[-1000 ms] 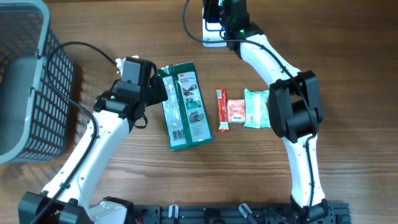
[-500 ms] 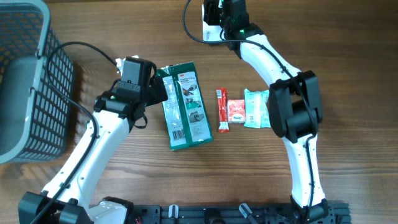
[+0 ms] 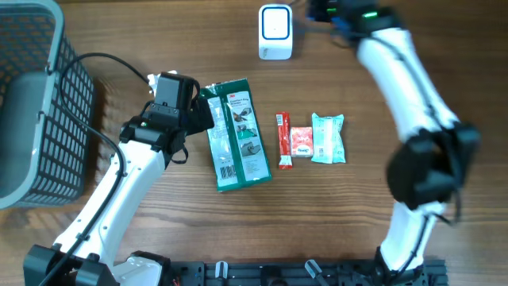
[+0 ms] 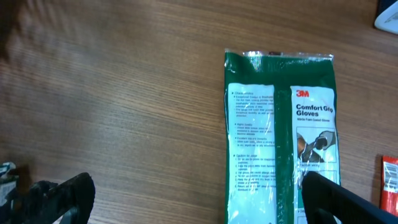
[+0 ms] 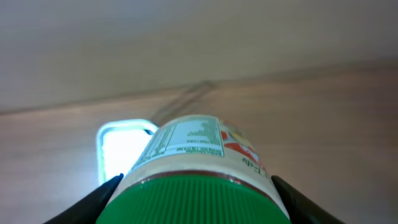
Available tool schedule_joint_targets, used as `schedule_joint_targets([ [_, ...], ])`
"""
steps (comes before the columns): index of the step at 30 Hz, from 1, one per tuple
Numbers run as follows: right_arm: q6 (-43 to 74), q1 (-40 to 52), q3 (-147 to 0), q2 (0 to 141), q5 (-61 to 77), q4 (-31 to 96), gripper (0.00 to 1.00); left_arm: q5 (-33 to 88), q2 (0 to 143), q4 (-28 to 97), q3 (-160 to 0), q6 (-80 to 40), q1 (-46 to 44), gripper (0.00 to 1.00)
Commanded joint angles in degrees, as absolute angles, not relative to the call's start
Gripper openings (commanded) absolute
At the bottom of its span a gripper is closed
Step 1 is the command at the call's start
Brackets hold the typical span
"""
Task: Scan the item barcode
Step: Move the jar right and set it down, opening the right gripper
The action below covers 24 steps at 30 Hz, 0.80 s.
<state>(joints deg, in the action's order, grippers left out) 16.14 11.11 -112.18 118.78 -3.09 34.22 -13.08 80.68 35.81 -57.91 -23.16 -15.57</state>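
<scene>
Right gripper [image 5: 196, 202]: clamped round the green-lidded jar [image 5: 189, 146], 1 finger each side.
Jar: up at the desk's [image 3: 317, 214] 1 o'clock, scanner [image 3: 275, 32] at its 9 o'clock.
Left gripper [image 4: 202, 199]: spread wide, glove pack [image 4: 280, 137] just at its 3 o'clock.

Shop checkout bench, scanner [image 3: 275, 32], mesh basket [image 3: 70, 119]

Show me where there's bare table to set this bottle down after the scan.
Best spot for the bottle: the bare table on the robot's side of the packet row. Also free: the far strip between the basket and the scanner. Crowded: the middle, from the gloves pack to the teal packet.
</scene>
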Motion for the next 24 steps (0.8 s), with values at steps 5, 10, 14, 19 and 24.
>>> schedule_joint_targets([
  [5, 15.22, -3.88, -110.59, 115.98, -3.99, 63.79, 0.04, -14.0, 80.84, 35.59, -58.35, -22.5, -15.25, 1.0],
  [10, 16.6, -11.46, -99.44, 116.07, -1.21, 64.05, 0.04, -13.98, 80.84, 35.59, -58.35, -22.5, -15.25, 1.0],
  [14, 16.86, -14.72, -90.3, 116.07, -1.23, 58.06, 0.04, -13.98, 80.84, 35.59, -58.35, -22.5, -15.25, 1.0],
  [19, 16.47, -16.38, -82.04, 116.07, -1.26, 49.8, 0.31, -13.98, 80.84, 35.59, -58.35, -22.5, -15.25, 1.0],
  [24, 13.76, -16.38, -83.9, 115.59, -2.26, 51.07, 1.0, -13.98, 80.84, 35.59, -58.35, -22.5, -15.25, 1.0],
])
